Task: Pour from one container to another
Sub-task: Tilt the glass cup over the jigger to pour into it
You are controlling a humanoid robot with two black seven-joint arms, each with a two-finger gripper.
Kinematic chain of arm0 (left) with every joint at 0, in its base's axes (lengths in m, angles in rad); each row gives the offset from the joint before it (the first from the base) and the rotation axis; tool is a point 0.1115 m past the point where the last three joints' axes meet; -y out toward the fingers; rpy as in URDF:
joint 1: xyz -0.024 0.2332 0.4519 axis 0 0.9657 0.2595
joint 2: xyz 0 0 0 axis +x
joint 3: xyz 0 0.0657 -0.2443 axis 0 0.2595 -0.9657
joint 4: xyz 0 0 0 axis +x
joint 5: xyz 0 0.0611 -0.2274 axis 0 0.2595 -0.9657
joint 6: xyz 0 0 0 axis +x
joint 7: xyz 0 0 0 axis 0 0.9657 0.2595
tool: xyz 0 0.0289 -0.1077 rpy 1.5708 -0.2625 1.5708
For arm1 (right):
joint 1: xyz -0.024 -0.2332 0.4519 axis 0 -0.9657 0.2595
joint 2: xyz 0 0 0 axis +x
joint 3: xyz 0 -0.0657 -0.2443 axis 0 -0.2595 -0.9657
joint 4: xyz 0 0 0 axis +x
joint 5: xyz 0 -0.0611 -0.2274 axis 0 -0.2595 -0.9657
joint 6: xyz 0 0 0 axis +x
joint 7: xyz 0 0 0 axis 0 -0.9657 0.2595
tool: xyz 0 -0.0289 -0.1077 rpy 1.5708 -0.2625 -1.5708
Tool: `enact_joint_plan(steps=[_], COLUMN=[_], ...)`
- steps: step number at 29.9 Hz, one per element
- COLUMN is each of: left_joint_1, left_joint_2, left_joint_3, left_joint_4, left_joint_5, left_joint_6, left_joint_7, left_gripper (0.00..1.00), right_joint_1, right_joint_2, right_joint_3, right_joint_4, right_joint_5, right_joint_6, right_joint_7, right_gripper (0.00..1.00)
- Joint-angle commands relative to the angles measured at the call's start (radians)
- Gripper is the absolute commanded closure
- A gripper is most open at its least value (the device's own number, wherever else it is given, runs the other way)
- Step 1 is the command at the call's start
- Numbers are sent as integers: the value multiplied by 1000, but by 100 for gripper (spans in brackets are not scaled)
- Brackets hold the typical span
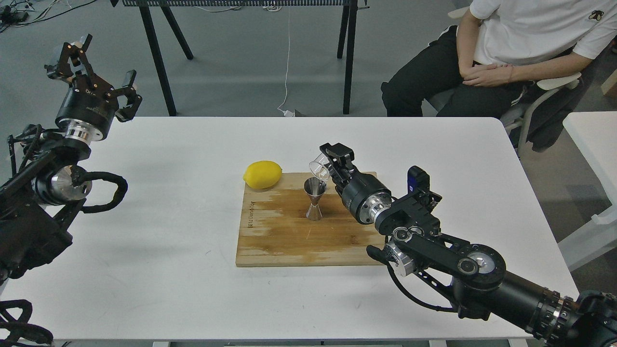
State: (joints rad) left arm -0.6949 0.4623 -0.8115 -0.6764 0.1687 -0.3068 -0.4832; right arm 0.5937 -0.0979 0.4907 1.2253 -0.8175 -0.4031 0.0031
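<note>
A steel hourglass jigger stands upright near the middle of a wooden cutting board. Just above and right of its mouth, my right gripper is shut on a small clear glass cup. The cup is tipped to the left, its rim hanging over the jigger's mouth. I cannot tell whether liquid is running. My left gripper is raised off the table's far left corner, open and holding nothing.
A yellow lemon lies at the board's back left corner. The white table spreads around the board. A seated person is behind the table at the right, and black table legs stand behind at the left.
</note>
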Motion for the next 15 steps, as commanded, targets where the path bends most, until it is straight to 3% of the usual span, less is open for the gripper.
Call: enact_joint_plan(steps=[1,15], left_joint_1=[0,3], left_joint_2=[-1,6], left_joint_3=[0,0], left_joint_4=[3,3], left_joint_5=[0,-1], left_joint_6=[-2,-2], left_joint_7=[0,-2], left_gripper=[0,0], right_joint_1=[1,37], right_joint_2=[-3,-2], right_joint_3=[-21,-76], right_joint_4=[0,-3], right_joint_5=[-8,-58], right_joint_6=[-2,-40], right_joint_7=[1,14], right_gripper=[68,68])
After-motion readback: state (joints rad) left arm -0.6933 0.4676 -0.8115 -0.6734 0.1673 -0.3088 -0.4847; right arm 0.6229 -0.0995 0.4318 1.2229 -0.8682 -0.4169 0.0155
